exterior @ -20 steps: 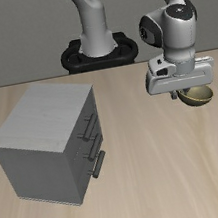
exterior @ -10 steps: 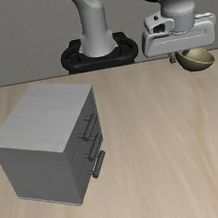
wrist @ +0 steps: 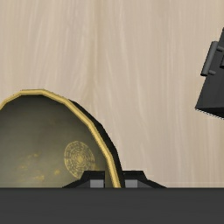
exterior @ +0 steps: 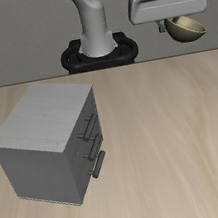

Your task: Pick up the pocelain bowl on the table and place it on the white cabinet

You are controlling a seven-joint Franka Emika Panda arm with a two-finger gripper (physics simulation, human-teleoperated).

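Tool raised high above the table, its two fingers drawn narrow and clamped on the rim of the porcelain bowl, one finger inside the wall and one outside. Bowl hangs tilted just beneath the tool, clear of the table, its gold-edged rim and olive interior facing the wrist camera. White cabinet stands on the table well below the tool, toward the exterior view's left, well apart from the bowl.
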